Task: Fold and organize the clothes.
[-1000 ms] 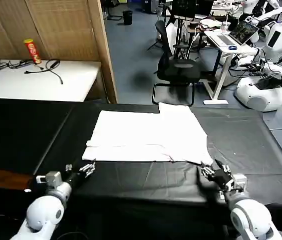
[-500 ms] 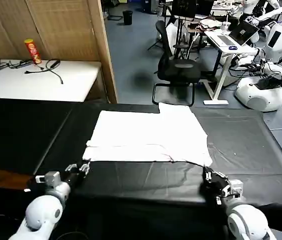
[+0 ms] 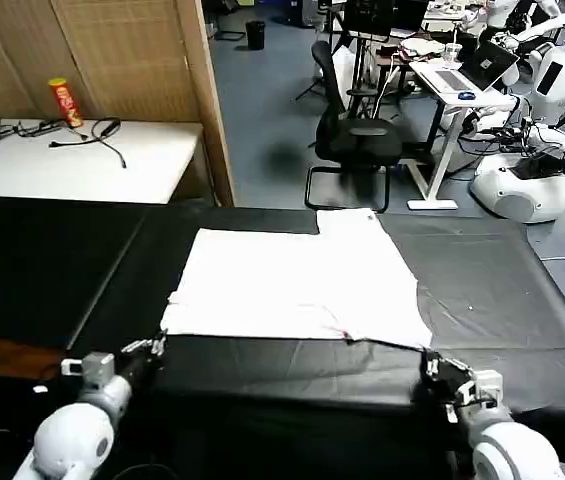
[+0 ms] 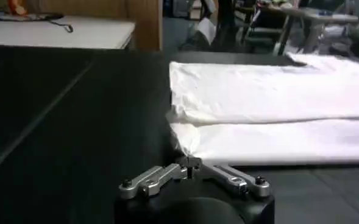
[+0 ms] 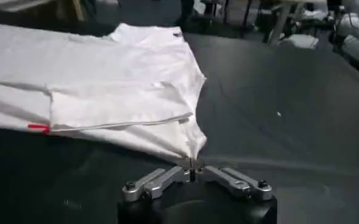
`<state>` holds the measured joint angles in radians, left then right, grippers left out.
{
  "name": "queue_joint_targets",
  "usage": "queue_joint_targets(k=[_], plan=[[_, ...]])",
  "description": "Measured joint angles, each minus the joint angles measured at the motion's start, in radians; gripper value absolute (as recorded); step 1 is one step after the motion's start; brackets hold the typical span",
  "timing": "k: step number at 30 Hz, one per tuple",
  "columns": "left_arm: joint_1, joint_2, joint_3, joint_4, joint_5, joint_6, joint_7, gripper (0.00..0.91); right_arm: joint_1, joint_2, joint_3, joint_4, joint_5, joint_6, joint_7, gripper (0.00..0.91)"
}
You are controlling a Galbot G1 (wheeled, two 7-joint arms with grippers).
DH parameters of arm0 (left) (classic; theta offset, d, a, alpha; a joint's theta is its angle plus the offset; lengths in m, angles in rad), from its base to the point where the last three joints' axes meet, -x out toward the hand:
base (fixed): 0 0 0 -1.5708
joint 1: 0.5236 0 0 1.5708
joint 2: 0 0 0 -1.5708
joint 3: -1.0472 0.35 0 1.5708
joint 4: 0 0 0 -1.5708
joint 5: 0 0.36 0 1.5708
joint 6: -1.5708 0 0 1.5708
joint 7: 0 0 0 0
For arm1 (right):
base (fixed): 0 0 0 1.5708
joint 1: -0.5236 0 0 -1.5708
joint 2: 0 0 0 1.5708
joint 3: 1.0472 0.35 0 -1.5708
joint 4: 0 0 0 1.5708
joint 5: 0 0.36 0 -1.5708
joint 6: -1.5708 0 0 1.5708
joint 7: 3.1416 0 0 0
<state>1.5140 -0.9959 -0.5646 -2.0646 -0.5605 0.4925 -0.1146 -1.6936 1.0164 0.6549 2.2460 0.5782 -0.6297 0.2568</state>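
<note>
Covering the foreground, a black work table [image 3: 502, 290] carries the white T-shirt [image 3: 292, 285], which lies flat near the middle of the surface with its near hem running almost parallel to the table's front edge and one sleeve layer doubled over the body. A small red mark [image 5: 38, 128] shows at the fold line toward the right gripper's side. Left gripper [image 4: 190, 162], at the shirt's near left corner: fingers drawn together on the corner of the fabric, as the left wrist view shows. Right gripper [image 5: 192, 162], at the near right corner: fingers likewise closed on the cloth's tip, which rises slightly off the tabletop into the pinch. In the head view both grippers sit low at the table's front edge, the left [image 3: 147, 348] and the right [image 3: 434, 368] well apart, with the shirt's near edge spanning between them. Behind the black table, on the robot's left, stands a white table [image 3: 152, 165] bearing black cables [image 3: 97, 135] and a red-and-yellow canister [image 3: 63, 101], backed by a slatted wooden partition [image 3: 122, 55]. Farther back: blue-grey floor, a black office chair [image 3: 354, 135], a desk with an open laptop [image 3: 482, 68], and a white robot body [image 3: 522, 185] on the robot's right.
</note>
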Motion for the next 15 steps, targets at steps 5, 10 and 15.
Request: queue_joint_targets(k=[5,10,15], plan=[[0.092,0.03,-0.034,-0.078,0.012,0.019,-0.001,0.0,-0.07,0.01,0.02,0.068,-0.003,-0.039,0.01,0.0],[0.178,0.039,-0.071,-0.134,0.014,0.056,0.002,0.878,-0.117,0.025,0.023,0.103,-0.009,-0.076,0.002,0.205],[0.25,0.03,-0.119,-0.175,0.014,0.093,0.002,0.878,-0.157,0.029,0.023,0.142,-0.019,-0.107,0.002,0.878]])
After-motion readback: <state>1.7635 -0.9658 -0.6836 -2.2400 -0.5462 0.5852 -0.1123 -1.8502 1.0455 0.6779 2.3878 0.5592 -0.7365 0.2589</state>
